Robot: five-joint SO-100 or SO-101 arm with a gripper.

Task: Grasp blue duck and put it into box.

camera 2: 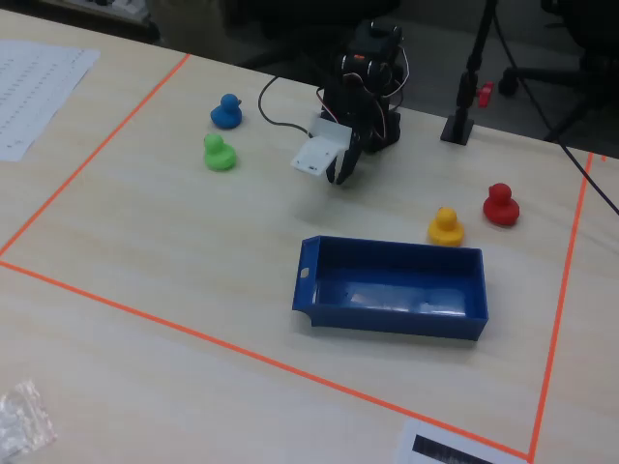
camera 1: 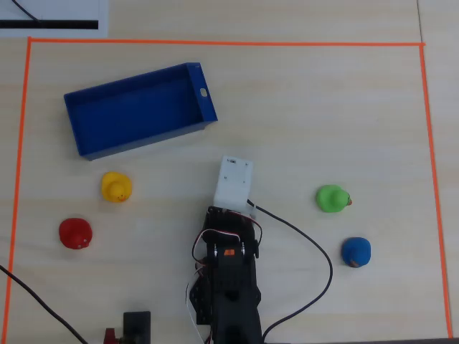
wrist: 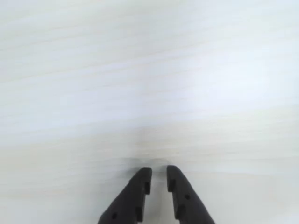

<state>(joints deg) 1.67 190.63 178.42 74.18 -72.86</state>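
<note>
The blue duck (camera 1: 356, 251) stands on the pale table to the right of the arm in the overhead view, and at the far left (camera 2: 227, 110) in the fixed view. The box (camera 1: 154, 140), a blue tray, lies empty at the upper left; in the fixed view the box (camera 2: 397, 321) sits in the middle foreground. My gripper (wrist: 159, 173) hangs over bare table, shut to a thin slit and holding nothing. In the fixed view the gripper (camera 2: 337, 172) points down below the white wrist camera (camera 1: 234, 183), well apart from both duck and box.
A green duck (camera 1: 332, 198) stands just above the blue one. A yellow duck (camera 1: 115, 186) and a red duck (camera 1: 74, 233) stand left of the arm, below the box. Orange tape (camera 1: 215, 43) frames the work area. A black cable (camera 1: 326, 276) loops right of the arm base.
</note>
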